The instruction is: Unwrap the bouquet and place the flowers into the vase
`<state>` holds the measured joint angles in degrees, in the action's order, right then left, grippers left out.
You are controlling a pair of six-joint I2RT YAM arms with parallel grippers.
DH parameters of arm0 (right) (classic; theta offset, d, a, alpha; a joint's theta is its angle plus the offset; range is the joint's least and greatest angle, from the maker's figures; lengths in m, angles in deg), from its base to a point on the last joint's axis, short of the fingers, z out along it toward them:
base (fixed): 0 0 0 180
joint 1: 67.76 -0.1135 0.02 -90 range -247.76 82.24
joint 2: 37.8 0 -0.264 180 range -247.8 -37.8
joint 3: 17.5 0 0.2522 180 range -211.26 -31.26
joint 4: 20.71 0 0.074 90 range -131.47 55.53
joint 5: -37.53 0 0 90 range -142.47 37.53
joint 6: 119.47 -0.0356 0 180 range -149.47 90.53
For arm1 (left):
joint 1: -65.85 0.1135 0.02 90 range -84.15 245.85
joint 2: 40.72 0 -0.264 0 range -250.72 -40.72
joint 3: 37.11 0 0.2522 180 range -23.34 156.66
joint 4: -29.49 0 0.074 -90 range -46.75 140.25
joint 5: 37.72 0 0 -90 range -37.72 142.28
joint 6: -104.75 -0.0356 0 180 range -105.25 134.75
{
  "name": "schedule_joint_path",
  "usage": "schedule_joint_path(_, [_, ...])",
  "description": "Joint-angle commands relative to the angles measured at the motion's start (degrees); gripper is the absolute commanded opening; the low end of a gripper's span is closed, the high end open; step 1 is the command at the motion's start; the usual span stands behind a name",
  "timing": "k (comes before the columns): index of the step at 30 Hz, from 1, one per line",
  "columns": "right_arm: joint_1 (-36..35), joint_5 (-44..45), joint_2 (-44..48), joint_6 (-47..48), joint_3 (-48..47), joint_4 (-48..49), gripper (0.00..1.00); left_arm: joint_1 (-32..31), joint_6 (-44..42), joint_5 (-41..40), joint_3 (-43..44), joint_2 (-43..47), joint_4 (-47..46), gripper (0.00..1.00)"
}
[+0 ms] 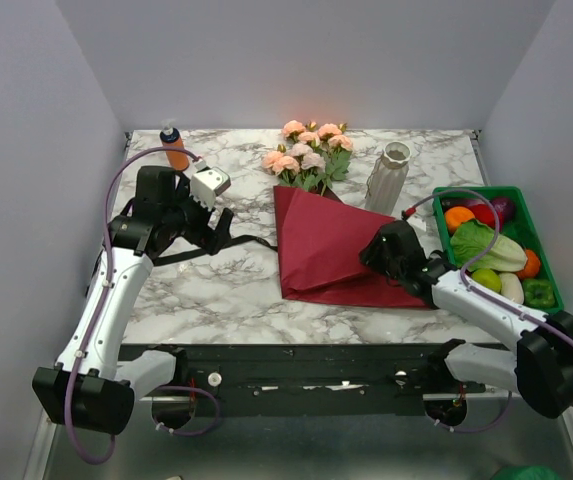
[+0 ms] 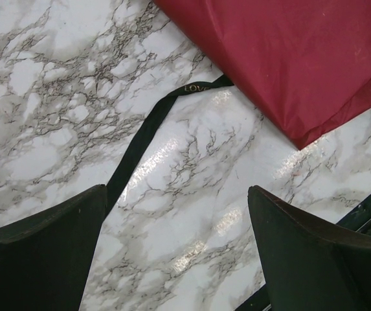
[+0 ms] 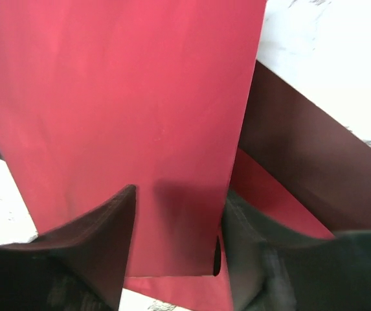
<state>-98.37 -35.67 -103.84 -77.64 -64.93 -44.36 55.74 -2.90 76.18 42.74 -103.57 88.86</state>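
Observation:
The bouquet lies at mid-table: peach-pink flowers (image 1: 306, 150) stick out of the far end of a loosened sheet of dark red paper (image 1: 321, 250). Its black ribbon (image 1: 251, 242) is untied and trails left over the marble. The white ribbed vase (image 1: 387, 178) stands upright just right of the flower heads. My left gripper (image 1: 218, 230) hovers open over bare marble (image 2: 175, 220), with the ribbon (image 2: 140, 139) passing its left finger and the paper's corner (image 2: 289, 58) ahead. My right gripper (image 1: 374, 255) sits at the paper's near right edge, jaws partly open astride a red flap (image 3: 127, 97).
A small orange bottle with a blue cap (image 1: 174, 147) stands at the back left. A green basket (image 1: 478, 190) of toy fruit and vegetables fills the right side. The table's front edge runs just below the paper's near corner.

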Motion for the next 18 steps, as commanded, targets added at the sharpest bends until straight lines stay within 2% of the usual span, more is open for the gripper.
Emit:
schedule_joint_path(1, [0.5,-3.9,-1.0,0.0,-2.3,4.4,0.39,0.0,-1.0,-1.9,0.6,0.8,1.3,0.99])
schedule_joint_path(4, [0.4,-5.9,-0.1,1.4,-4.2,5.6,0.19,0.0,-1.1,-2.3,2.2,0.0,2.3,0.99])
schedule_joint_path(7, [-1.1,-6.6,0.5,3.5,-7.4,5.1,0.09,0.1,0.6,-2.5,4.4,-0.9,2.7,0.99])
schedule_joint_path(10, [-4.6,-5.5,-0.4,5.8,-11.8,2.9,0.03,0.5,3.8,-4.2,7.6,-1.7,3.2,0.99])
schedule_joint_path(12, [-7.6,-5.4,-2.2,7.0,-16.5,2.3,0.03,1.4,5.7,-4.7,10.4,-1.7,3.2,0.99])
schedule_joint_path(16, [-13.4,-4.9,-8.0,9.6,-25.4,1.5,0.03,6.5,13.9,-6.8,15.1,-1.1,1.2,0.99])
schedule_joint_path(18, [-16.5,-4.9,-12.9,10.2,-30.8,1.5,0.03,11.3,15.5,-6.8,17.7,-0.7,-0.1,0.99])
